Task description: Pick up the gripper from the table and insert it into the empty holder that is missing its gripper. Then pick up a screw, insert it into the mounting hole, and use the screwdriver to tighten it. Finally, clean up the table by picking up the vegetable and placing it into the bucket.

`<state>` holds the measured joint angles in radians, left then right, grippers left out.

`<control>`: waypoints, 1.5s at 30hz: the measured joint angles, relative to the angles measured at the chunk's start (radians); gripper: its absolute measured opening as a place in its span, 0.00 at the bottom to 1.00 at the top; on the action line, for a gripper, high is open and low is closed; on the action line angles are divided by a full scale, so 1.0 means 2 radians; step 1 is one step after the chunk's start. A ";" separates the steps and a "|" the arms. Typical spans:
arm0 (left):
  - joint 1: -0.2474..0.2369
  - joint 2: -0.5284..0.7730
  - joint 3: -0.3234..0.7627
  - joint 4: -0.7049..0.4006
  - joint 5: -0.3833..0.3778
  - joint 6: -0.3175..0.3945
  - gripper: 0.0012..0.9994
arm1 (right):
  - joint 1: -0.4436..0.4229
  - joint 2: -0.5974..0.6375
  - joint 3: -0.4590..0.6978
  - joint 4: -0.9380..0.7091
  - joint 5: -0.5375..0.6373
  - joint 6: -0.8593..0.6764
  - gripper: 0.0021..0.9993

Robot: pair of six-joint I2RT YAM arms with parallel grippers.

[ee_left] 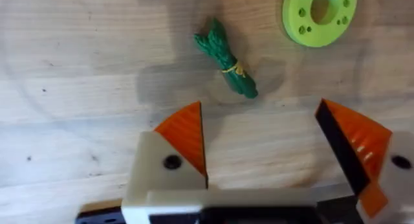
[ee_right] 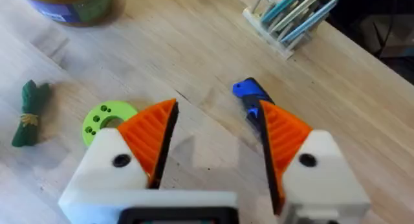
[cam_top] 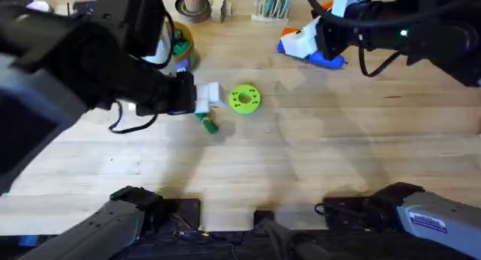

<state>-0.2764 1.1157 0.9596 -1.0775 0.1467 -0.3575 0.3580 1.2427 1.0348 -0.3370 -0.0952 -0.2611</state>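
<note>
Hovering over the vegetable (ee_left: 226, 57), the left tool (ee_left: 259, 143) gapes empty; no writing is legible.

Counts on the tabletop (cam_top: 301, 177): mostly singles, two pincers.
One vegetable (ee_left: 226, 59), one green disc (cam_top: 244, 98), one bucket (ee_right: 68, 5), one screwdriver (cam_top: 310, 49), one brown cup (cam_top: 194, 6), one clear rack of rods (cam_top: 272, 6). Two pincers: left (ee_left: 259, 136), right (ee_right: 217, 136), each with two orange-padded fingers.
</note>
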 joint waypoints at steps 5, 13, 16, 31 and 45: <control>0.000 0.057 0.000 0.019 0.007 -0.110 0.99 | 0.000 0.000 0.000 0.000 0.000 0.000 0.78; 0.000 0.119 0.000 0.036 0.005 -0.202 0.99 | 0.000 0.000 0.000 -0.001 0.000 0.000 0.78; 0.000 0.134 0.000 0.041 0.005 -0.225 0.99 | 0.000 0.000 0.000 -0.002 0.000 0.000 0.78; 0.000 0.198 0.000 0.062 0.007 -0.261 0.99 | 0.000 0.000 0.000 -0.004 0.000 0.000 0.78; 0.002 0.198 -0.002 0.057 -0.032 -0.267 0.99 | 0.000 0.000 0.000 -0.004 0.000 0.000 0.78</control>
<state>-0.2722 1.5120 0.9554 -0.9637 0.0820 -0.8906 0.3580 1.2427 1.0348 -0.3443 -0.0952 -0.2611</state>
